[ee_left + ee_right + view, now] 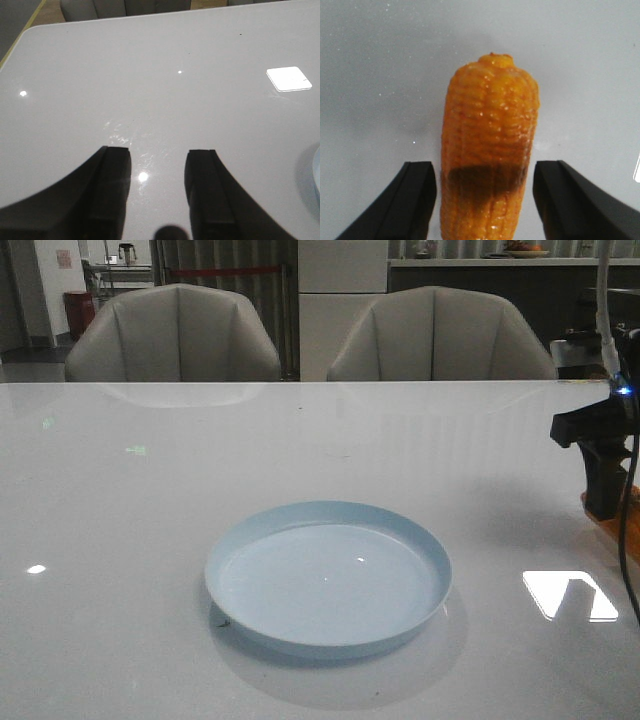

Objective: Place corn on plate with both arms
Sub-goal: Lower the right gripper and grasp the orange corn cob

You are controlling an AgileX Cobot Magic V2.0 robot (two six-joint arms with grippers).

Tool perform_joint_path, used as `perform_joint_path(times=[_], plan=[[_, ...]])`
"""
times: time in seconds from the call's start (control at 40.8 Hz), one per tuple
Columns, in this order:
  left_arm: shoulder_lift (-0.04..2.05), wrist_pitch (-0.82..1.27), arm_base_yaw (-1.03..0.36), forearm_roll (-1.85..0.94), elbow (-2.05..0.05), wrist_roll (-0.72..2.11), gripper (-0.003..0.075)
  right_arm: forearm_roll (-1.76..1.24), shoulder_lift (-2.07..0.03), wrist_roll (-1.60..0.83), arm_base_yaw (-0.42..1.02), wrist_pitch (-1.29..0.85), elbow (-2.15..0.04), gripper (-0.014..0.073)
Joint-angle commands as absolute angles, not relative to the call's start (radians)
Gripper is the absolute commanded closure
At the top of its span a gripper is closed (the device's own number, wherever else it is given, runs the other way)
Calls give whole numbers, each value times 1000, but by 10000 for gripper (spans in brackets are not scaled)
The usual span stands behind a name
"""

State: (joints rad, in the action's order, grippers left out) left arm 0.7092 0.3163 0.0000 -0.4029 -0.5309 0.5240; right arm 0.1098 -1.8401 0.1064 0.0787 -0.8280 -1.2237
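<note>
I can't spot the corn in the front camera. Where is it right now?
The corn shows best in the right wrist view, lying on the table between the open right gripper fingers, far right of the plate.

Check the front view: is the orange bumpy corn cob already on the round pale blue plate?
No, the round pale blue plate shows only bare surface.
</note>
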Motion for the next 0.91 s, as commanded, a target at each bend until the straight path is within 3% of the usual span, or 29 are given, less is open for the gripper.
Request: perform_joint_path(times=[0.0, 0.318, 0.392, 0.637, 0.881], plan=[[706, 253, -1, -412, -561, 525, 377, 111, -1812, 107, 73, -792, -1259, 63], [706, 253, -1, -412, -561, 525, 377, 111, -1850, 107, 73, -771, -1259, 69], [706, 253, -1, -412, -561, 525, 377, 111, -1858, 107, 73, -765, -1259, 101], [706, 253, -1, -412, -561, 525, 377, 111, -1869, 107, 77, -761, -1270, 319], [706, 253, -1, -412, -561, 525, 377, 94, -1854, 80, 130, -886, -1423, 336]])
